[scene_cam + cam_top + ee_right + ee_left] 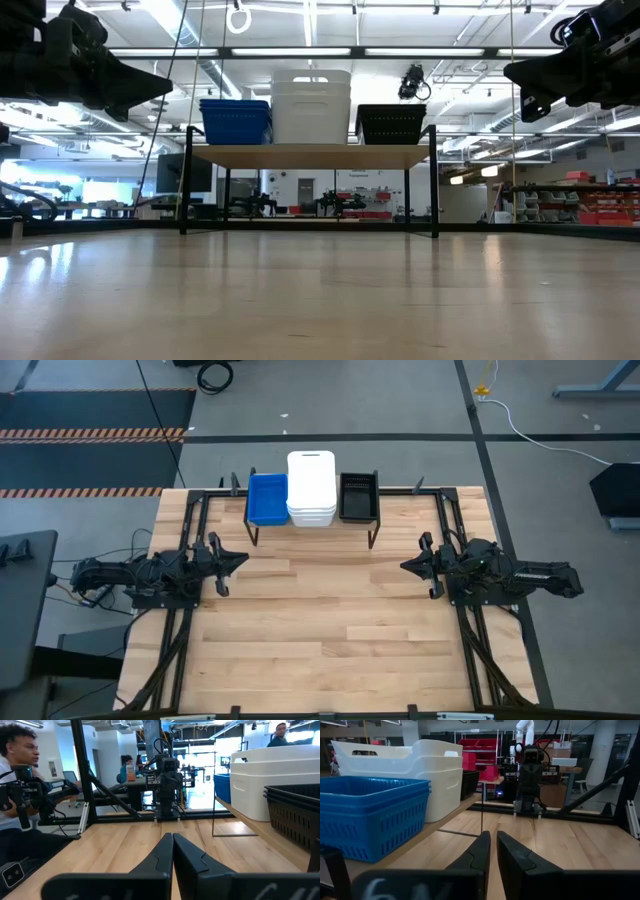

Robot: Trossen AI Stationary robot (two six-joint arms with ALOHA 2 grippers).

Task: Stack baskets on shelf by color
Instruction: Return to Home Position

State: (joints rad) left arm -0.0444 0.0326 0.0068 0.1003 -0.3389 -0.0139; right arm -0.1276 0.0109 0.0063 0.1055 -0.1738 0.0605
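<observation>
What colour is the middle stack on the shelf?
White, seen best in the high view.

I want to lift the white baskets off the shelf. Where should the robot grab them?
Probably by the top rim of the white baskets, at the short wall facing the table, coming from above. They are open on top, and the blue baskets and black baskets crowd both long sides on the shelf, leaving no room there.

I see bare tabletop point(320, 620) across the frame's center and bottom; only the shelf point(312, 520) with stacked baskets point(311, 488) blocks the top.
</observation>
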